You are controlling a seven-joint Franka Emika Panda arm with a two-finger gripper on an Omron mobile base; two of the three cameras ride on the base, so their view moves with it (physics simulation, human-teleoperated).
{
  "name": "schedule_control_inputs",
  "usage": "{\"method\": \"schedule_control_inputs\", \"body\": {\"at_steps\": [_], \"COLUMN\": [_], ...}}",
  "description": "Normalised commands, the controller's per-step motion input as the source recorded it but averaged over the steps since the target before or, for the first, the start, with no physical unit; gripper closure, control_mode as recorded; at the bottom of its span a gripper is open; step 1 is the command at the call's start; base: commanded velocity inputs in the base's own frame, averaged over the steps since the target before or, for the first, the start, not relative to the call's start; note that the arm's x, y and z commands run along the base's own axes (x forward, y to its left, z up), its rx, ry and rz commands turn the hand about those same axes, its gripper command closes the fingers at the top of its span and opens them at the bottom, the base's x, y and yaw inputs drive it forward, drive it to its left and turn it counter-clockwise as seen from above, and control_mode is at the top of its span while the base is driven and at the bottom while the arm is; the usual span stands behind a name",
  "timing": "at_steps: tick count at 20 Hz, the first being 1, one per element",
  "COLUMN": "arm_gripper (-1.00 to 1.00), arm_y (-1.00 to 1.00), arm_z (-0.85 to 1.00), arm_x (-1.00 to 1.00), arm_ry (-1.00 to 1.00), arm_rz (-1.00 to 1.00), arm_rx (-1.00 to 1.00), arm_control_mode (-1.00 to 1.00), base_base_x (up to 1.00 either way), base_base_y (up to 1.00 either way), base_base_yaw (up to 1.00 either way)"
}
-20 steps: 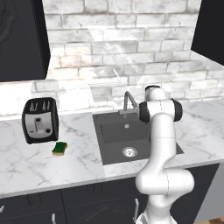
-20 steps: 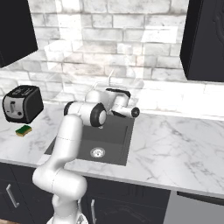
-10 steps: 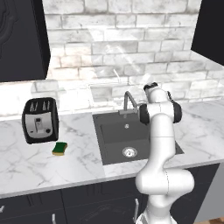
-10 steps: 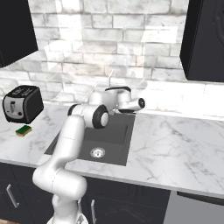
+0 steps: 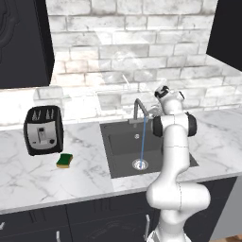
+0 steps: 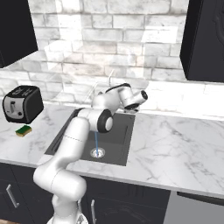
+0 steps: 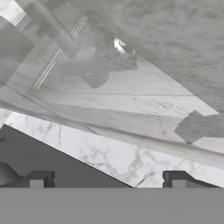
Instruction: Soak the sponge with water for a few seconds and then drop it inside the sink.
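Observation:
The sponge [image 5: 64, 160], yellow with a green top, lies on the marble counter in front of the toaster, left of the sink [image 5: 122, 147]. It also lies at the far left in the right base view [image 6: 24, 130]. A thin pale-blue stream of water [image 5: 143, 142] falls from the gooseneck tap [image 5: 138, 108] onto the drain [image 5: 140, 164]. My gripper [image 5: 159, 91] hovers above the sink's back right corner, beside the tap, far from the sponge. In the hand view its fingertips [image 7: 37, 179] stand wide apart with nothing between them, so the gripper [image 7: 108, 181] is open, facing the counter strip and backsplash.
A black-and-silver toaster [image 5: 43, 130] stands on the counter left of the sink. Dark cabinets hang at the upper left [image 5: 23, 42] and upper right. The brick backsplash [image 5: 123, 61] rises close behind the tap. Marble counter [image 6: 175, 144] stretches to the right of the sink.
A stream of water now shows under the tap. The hand has drifted slightly up and to the right, away from the tap.

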Motion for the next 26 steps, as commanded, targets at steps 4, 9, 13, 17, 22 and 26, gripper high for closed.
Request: {"method": "schedule_control_inputs", "body": {"at_steps": [4,9,13,17,22,26], "arm_gripper": [-1.00,-1.00,-1.00,-1.00,-1.00,-1.00], "arm_y": [-0.48,-0.26,-0.25,-0.29,-0.03,0.00], "arm_z": [-0.58,0.15,0.05,0.00,0.00,0.07], "arm_x": [0.00,-0.05,-0.18,-0.36,-0.59,-0.45], "arm_ry": [0.11,0.00,0.00,0.00,0.00,-0.01], "arm_rz": [0.00,0.00,0.00,0.00,0.00,0.00], "arm_rx": [-0.07,0.00,0.00,0.00,0.00,0.00], "arm_control_mode": [-1.00,-1.00,-1.00,-1.00,-1.00,-1.00], "base_base_x": [0.00,0.00,0.00,0.00,0.00,0.00], "base_base_y": [0.00,0.00,0.00,0.00,0.00,0.00], "base_base_yaw": [0.00,0.00,0.00,0.00,0.00,0.00]}}
